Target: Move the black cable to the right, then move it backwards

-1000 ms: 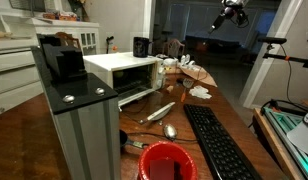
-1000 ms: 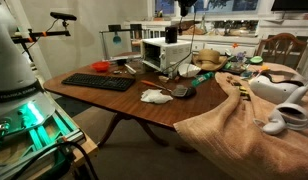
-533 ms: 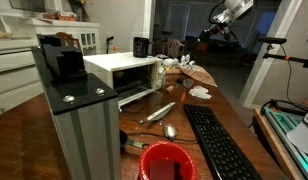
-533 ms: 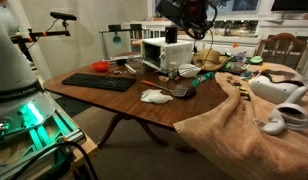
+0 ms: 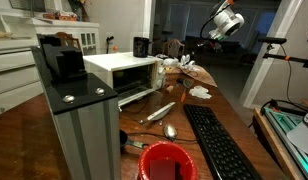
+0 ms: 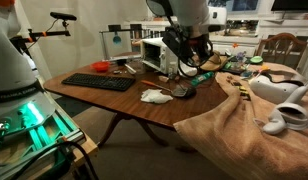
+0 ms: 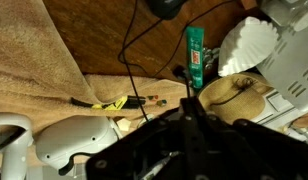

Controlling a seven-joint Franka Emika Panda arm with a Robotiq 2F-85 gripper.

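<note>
Seemingly the grasp was made: the gripper (image 6: 190, 52) hovered over the bench (image 6: 104, 98), nearly shut, while the black cable (image 7: 123, 60) hung from its fingertips near a green tube (image 7: 195, 50), most likely already held.

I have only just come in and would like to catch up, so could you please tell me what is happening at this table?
A robot arm's hand hovers above the brown wooden table, close to the white toaster oven. In the wrist view, a thin black cable hangs from its fingertips, near a green tube. The cable appears to be gripped. The hand is nearly shut.
</note>
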